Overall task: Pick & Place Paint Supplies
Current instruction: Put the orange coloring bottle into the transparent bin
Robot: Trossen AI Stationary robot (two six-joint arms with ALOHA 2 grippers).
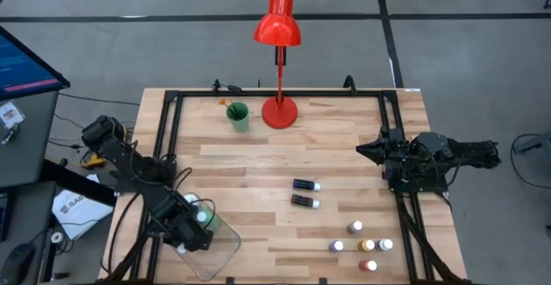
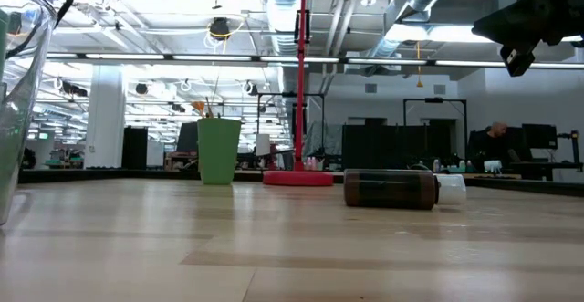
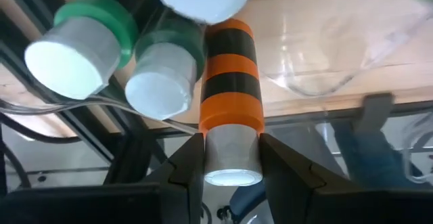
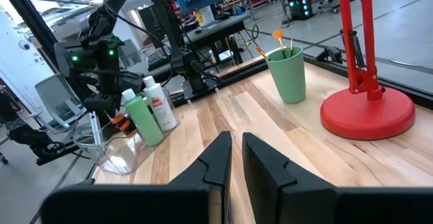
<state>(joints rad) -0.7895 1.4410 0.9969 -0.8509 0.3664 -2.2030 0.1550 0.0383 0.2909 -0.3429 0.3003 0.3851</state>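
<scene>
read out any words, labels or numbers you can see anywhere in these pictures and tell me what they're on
Nothing reads clearly.
White paper on the floor left of the table: dark print, too small to read.
White bottle near the clear tray: red mark, too blurred.
Blue screen at the far left: too small.
Orange-banded bottle in the left tool: no lettering visible.

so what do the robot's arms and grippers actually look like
Both arms are dark, almost black, built of chunky jointed links. The left arm trails black cables beside it. The right arm looks the same. Each ends in two dark, wedge-shaped fingers: the left gripper and the right gripper. No markings show.
</scene>
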